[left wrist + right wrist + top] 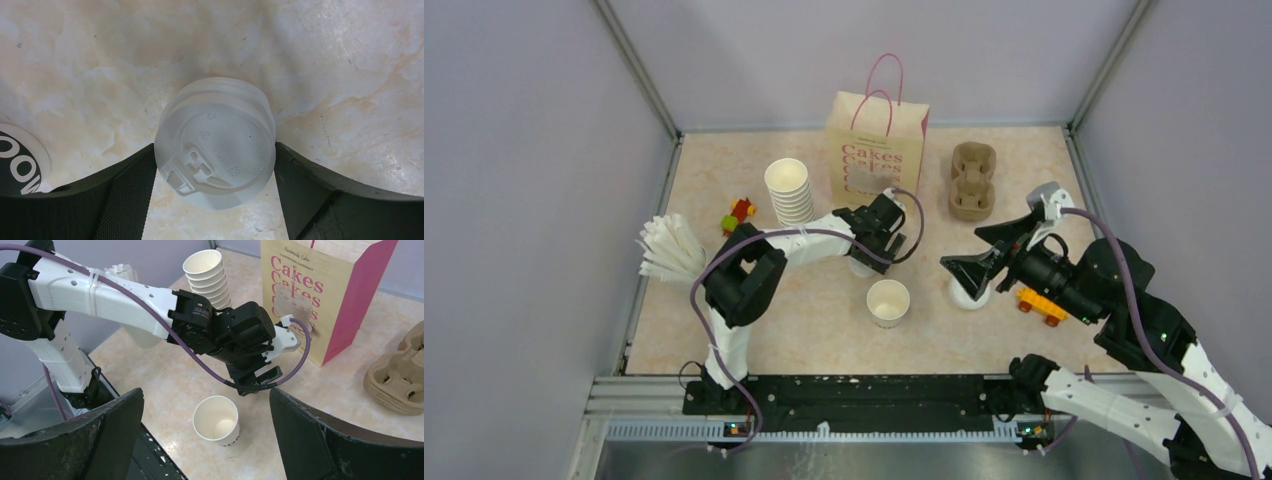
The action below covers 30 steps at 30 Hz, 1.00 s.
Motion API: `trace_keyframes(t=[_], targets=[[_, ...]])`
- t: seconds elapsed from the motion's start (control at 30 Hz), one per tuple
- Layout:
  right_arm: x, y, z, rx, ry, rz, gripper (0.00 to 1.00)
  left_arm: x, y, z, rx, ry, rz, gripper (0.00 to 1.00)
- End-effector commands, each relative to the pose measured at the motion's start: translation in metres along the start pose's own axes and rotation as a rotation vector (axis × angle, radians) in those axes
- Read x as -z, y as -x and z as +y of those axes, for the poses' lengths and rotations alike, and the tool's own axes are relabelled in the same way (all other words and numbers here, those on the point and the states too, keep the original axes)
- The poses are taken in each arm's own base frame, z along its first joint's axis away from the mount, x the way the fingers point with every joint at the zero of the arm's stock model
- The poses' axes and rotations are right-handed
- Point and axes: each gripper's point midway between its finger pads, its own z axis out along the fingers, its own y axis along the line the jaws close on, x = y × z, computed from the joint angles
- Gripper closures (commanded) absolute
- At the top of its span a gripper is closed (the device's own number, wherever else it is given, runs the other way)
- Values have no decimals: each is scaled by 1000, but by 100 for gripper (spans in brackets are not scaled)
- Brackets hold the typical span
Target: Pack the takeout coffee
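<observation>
A small white paper cup (888, 301) with black lettering stands upright and open, with no lid on it, in the middle of the table; it also shows in the right wrist view (216, 421). My left gripper (879, 232) hangs just behind the cup. It is closing on a round translucent white lid (215, 142), one finger against each side (215, 190). The lid lies on the table. A white edge with black letters (17, 162) shows at the left. My right gripper (972, 262) is open and empty, with the cup between its fingers in its wrist view (207, 440).
A "Cakes" paper bag (876, 145) stands at the back. A stack of lidless cups (789, 190) is left of it and a brown cardboard carrier (973, 180) right of it. Toy bricks (739, 213) (1041, 305), a white bundle (669, 250) and a round white object (969, 294) also lie here.
</observation>
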Motion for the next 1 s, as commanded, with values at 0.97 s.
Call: trace_keyframes(t=[0.97], targets=[[29, 11, -42, -140, -220, -190, 8, 206, 12, -90, -141, -311, -185, 16]])
